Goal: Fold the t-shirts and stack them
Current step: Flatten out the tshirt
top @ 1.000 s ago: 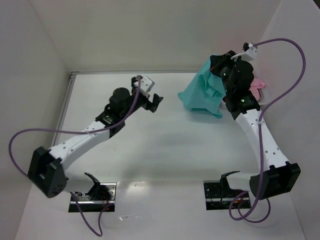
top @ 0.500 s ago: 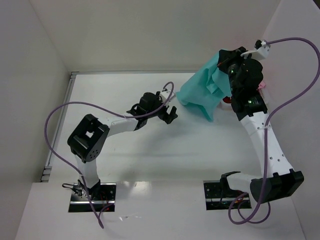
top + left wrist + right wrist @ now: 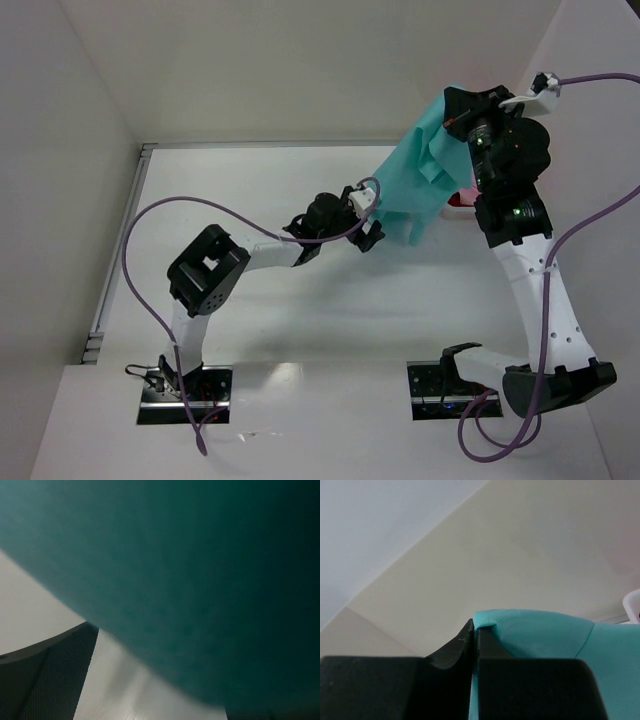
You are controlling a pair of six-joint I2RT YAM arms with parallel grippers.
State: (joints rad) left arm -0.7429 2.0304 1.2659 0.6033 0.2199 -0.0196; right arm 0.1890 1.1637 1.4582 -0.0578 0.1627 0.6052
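Behind the right arm, at the right side of the top view, only a sliver of the white basket (image 3: 631,601) shows. A scrap of pink and red cloth (image 3: 460,198) peeks out there, too hidden to tell how it lies.

The right gripper (image 3: 458,118) sits at the upper right, its fingers pressed together on a fold of the teal shirt (image 3: 415,180). The shirt is held high above the table (image 3: 230,180) and hangs as one long drape. Its long axis slants from the grip at the upper right down toward the middle of the frame, with the loose lower edge pointing to the lower left.

The left gripper (image 3: 372,228) is just beside that lower edge, fingers spread wide and holding nothing. Its own camera sees almost only teal cloth up close. Whether a finger touches the cloth cannot be told.
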